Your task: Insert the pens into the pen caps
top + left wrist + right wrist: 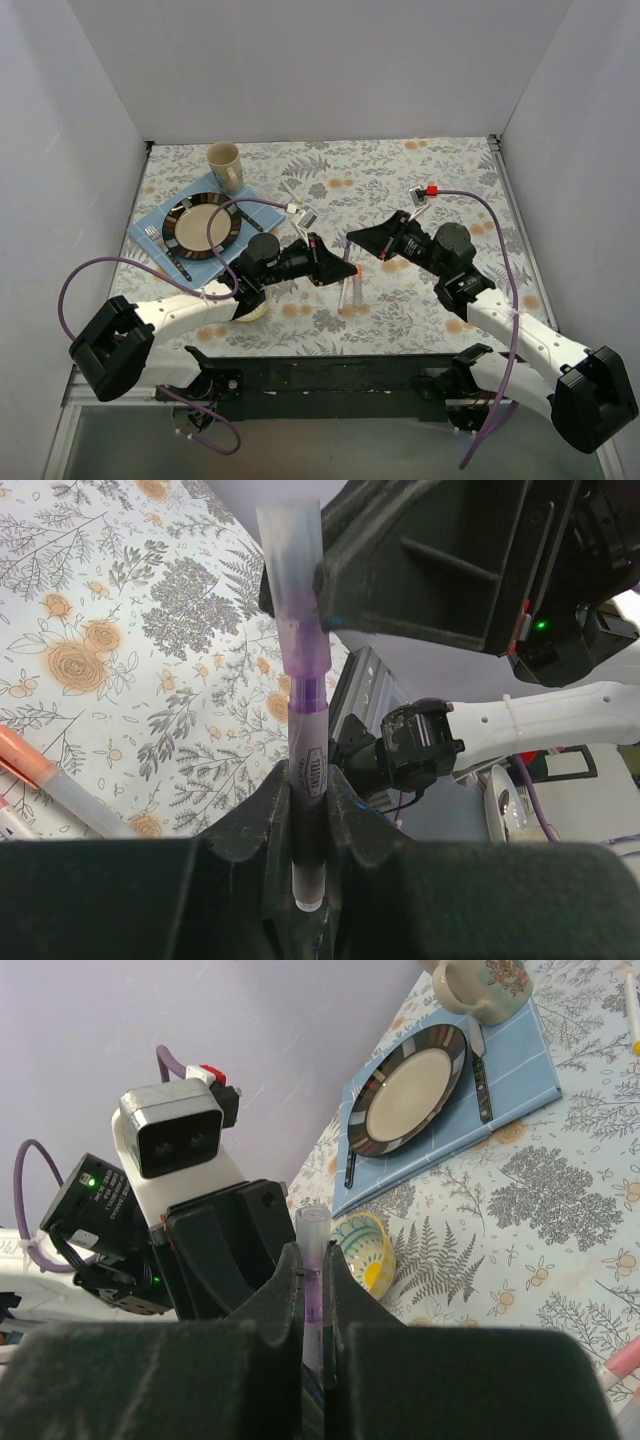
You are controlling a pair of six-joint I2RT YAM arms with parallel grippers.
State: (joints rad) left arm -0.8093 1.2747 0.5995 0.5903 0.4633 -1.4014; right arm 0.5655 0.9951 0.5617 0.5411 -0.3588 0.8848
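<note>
Crosswise, purple pen (307, 750) spans left pincer (308, 815) to right pincer (311, 1275)

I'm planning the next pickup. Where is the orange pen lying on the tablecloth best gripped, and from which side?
Take the orange pen by the middle of its pale barrel, from straight above, closing across it: it lies flat, and its long sides look free there.

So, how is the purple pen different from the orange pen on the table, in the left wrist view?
The purple pen is in the air, clamped by the left gripper at one end and the right gripper at the other; the orange pen lies flat on the tablecloth, untouched. The purple pen's coloured part is purple, the orange pen's is orange. Both have a pale barrel.
</note>
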